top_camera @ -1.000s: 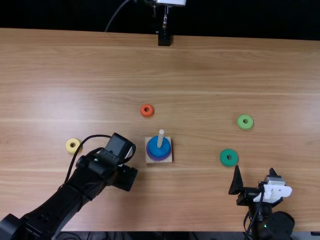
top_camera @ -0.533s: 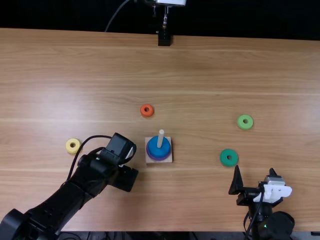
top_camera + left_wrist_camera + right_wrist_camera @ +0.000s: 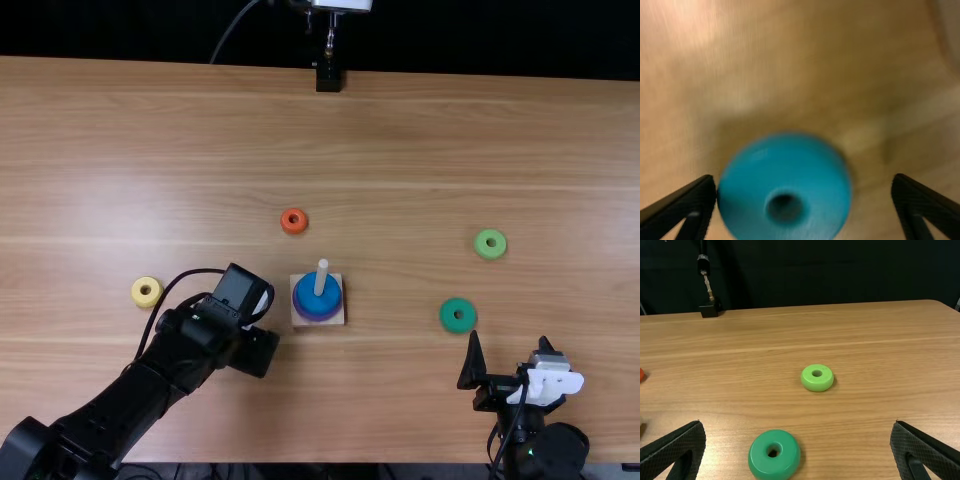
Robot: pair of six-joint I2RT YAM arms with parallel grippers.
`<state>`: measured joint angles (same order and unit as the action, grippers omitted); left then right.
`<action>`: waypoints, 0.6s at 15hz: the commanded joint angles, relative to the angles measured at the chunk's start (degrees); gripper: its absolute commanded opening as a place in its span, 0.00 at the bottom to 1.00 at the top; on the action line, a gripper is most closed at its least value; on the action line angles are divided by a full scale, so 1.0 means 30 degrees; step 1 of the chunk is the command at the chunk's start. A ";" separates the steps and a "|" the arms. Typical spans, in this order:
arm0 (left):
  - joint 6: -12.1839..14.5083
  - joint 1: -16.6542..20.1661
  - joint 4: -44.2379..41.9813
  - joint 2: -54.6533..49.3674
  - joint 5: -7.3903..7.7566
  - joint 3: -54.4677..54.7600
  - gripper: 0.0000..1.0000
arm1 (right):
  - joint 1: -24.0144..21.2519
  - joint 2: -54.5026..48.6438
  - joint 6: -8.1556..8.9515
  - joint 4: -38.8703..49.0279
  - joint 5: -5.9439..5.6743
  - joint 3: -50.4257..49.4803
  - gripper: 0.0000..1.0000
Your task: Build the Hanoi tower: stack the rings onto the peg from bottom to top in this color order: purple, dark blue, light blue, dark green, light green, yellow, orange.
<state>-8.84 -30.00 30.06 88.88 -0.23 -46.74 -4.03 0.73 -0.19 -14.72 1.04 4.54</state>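
Observation:
In the top view, the wooden peg (image 3: pixel 321 278) rises from a square base (image 3: pixel 334 321), carrying a purple ring (image 3: pixel 316 316) under a dark blue ring (image 3: pixel 312 295). My left gripper (image 3: pixel 254 352) is just left of and nearer than the base. In the left wrist view, a light blue ring (image 3: pixel 785 175) lies below my left gripper (image 3: pixel 804 185), between its open fingers, closer to one of them. My right gripper (image 3: pixel 510 342) stands at the near right; in the right wrist view my right gripper (image 3: pixel 798 425) is open, a dark green ring (image 3: pixel 765 460) close ahead between its fingers.
In the top view, an orange ring (image 3: pixel 294 221) lies beyond the peg, a yellow ring (image 3: pixel 146 292) at the left beside the left arm, a light green ring (image 3: pixel 490 243) at the right. A black stand foot (image 3: pixel 328 76) is at the far edge.
My left gripper has shifted very slightly to the right in the top view. The right arm and the rings on the table and peg have kept their places.

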 commanded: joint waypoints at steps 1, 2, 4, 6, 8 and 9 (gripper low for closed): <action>0.0170 0.0039 -0.0986 0.0080 0.0006 0.0610 0.22 | -0.0179 -0.0244 -0.0079 -0.1336 0.0076 -0.1190 1.00; 0.0135 0.0068 -0.1549 0.0051 -0.0029 0.1020 0.17 | -0.0179 -0.0244 -0.0079 -0.1336 0.0076 -0.1190 1.00; 0.0170 0.0097 -0.1584 0.0021 -0.0064 0.1137 0.18 | -0.0179 -0.0244 -0.0079 -0.1336 0.0076 -0.1190 1.00; 0.0170 0.0127 -0.1584 -0.0037 -0.0064 0.1108 0.39 | -0.0179 -0.0244 -0.0079 -0.1336 0.0076 -0.1190 1.00; 0.0064 0.0185 -0.1197 -0.0067 -0.0064 0.0903 1.00 | -0.0179 -0.0244 -0.0079 -0.1336 0.0076 -0.1190 1.00; 0.0099 0.0273 -0.0389 -0.0067 -0.0064 0.0873 1.00 | -0.0179 -0.0244 -0.0079 -0.1336 0.0076 -0.1190 1.00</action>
<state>-8.82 -29.87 28.97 88.75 -0.69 -44.21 -4.03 0.73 -0.16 -14.72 1.06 4.54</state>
